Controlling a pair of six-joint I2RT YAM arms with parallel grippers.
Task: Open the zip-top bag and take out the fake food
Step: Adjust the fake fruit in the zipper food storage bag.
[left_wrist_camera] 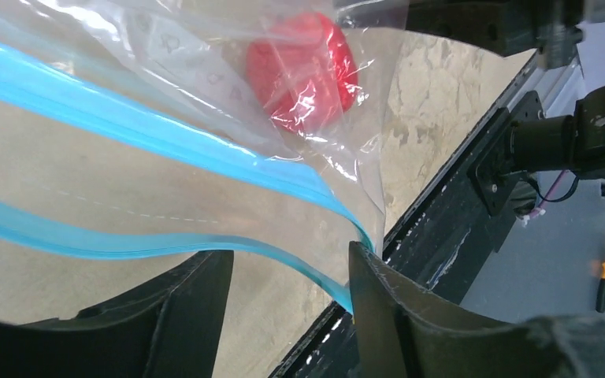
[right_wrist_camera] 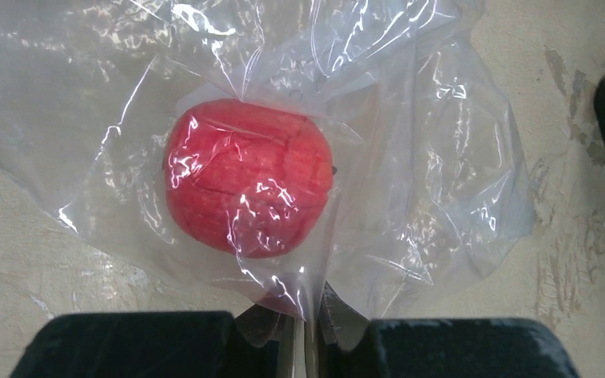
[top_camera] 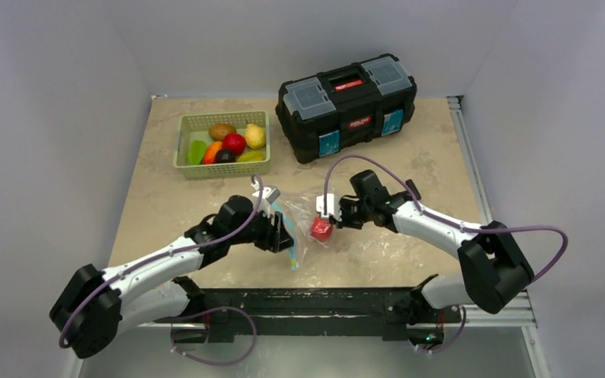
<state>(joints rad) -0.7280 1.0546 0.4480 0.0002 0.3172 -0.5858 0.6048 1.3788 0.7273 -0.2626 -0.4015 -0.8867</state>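
Note:
The zip-top bag [top_camera: 303, 211] lies crumpled on the table between my two grippers. Its teal zip strip [left_wrist_camera: 126, 118] has parted into two bands, so the mouth gapes. Inside sits one piece of fake food [right_wrist_camera: 248, 177], red and round, also visible through the film in the left wrist view [left_wrist_camera: 303, 71]. My left gripper [left_wrist_camera: 291, 272] is open at the mouth; the lower zip band crosses the gap and touches the right fingertip [left_wrist_camera: 362, 268]. My right gripper [right_wrist_camera: 307, 319] is shut on a fold of the bag's clear film [right_wrist_camera: 425, 157] just behind the red piece.
A green basket [top_camera: 185, 161] at the back left holds several fake fruits and vegetables. A black toolbox [top_camera: 347, 106] stands at the back right. The black base rail [top_camera: 323, 303] runs along the near table edge.

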